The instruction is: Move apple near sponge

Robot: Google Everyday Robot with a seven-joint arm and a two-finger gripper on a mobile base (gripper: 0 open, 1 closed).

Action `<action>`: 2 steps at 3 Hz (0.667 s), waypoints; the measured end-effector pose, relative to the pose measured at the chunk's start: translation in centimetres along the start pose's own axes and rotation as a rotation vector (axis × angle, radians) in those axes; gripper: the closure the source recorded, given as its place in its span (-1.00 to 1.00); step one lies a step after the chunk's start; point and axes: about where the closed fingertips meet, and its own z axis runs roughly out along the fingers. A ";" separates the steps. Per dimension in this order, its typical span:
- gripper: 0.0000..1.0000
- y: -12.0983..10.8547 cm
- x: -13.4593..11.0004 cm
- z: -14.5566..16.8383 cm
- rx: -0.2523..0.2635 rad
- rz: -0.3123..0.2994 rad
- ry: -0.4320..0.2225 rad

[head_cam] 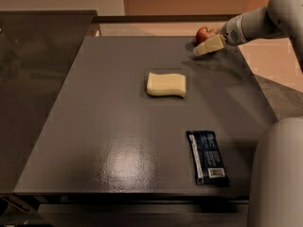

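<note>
The apple [204, 33] lies just beyond my end effector [208, 45], at the table's [118, 141] far edge; I can't tell its opening or grip.

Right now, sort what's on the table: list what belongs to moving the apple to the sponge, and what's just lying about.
For the job: apple at the far edge; sponge mid-table; pincer right beside the apple.
Lying about: dark blue snack wrapper near the front edge.
</note>
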 end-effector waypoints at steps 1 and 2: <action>-0.19 -0.2 -0.2 0.7 -0.005 0.003 -0.002; 0.28 -0.2 -0.4 0.6 -0.008 0.001 -0.004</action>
